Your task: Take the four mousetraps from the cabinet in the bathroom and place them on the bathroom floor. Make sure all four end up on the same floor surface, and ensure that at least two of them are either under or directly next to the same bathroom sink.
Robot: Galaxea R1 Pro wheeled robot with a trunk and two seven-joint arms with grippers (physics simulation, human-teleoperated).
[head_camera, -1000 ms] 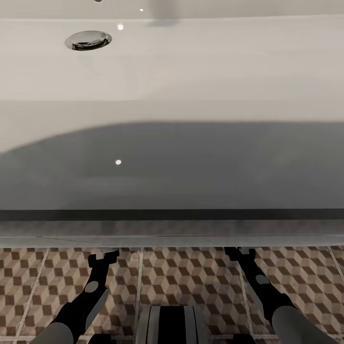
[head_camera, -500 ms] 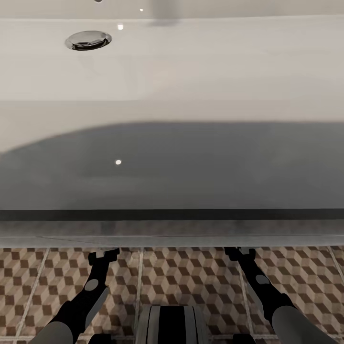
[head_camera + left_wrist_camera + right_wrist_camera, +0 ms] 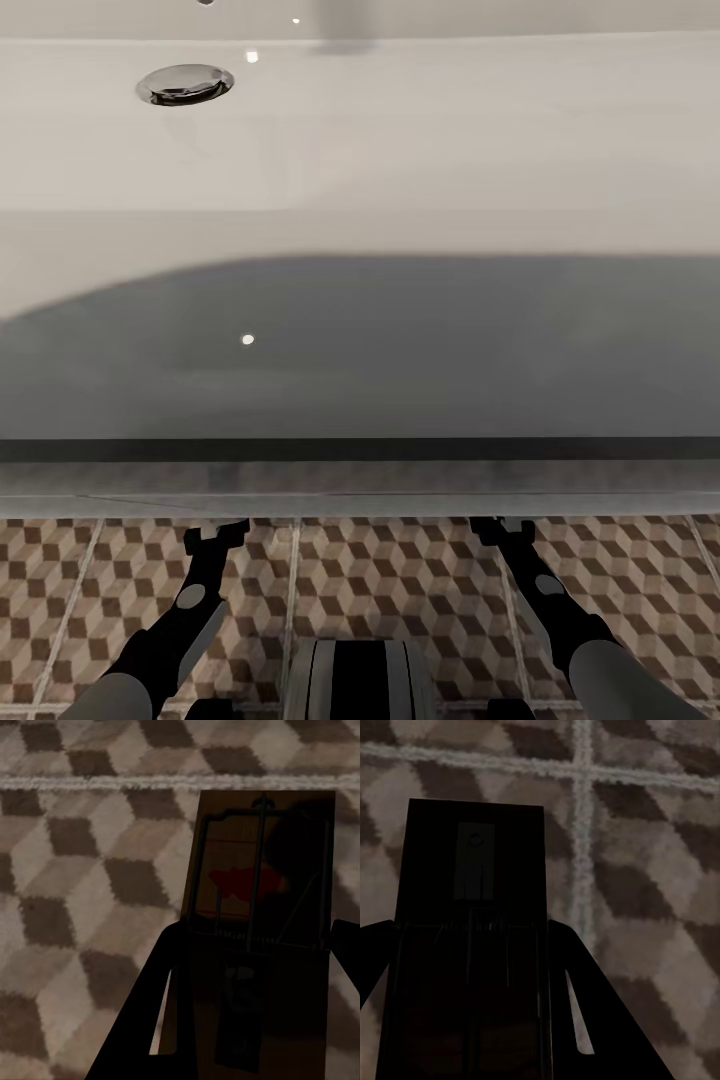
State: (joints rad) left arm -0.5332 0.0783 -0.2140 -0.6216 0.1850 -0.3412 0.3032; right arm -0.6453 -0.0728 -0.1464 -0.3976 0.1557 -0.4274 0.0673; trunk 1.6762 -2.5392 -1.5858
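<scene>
In my left gripper [image 3: 255, 967] I pinch a flat dark-brown mousetrap [image 3: 259, 892], its long axis running along my fingers toward twelve o'clock. My right gripper [image 3: 472, 967] clamps a second dark slab mousetrap [image 3: 472, 870] likewise. Both hang close over the brown-and-beige cube-patterned tile floor [image 3: 400, 580], beneath the wide white basin's [image 3: 400, 150] front edge, the floor open below them.

A bathroom: a white sink [image 3: 400, 150] with chrome drain [image 3: 185, 84] above cube-patterned floor tiles [image 3: 400, 580].

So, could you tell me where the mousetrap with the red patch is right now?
In the left wrist view, that mousetrap sits between the left end effector's fingers, just above the patterned floor tiles.
</scene>
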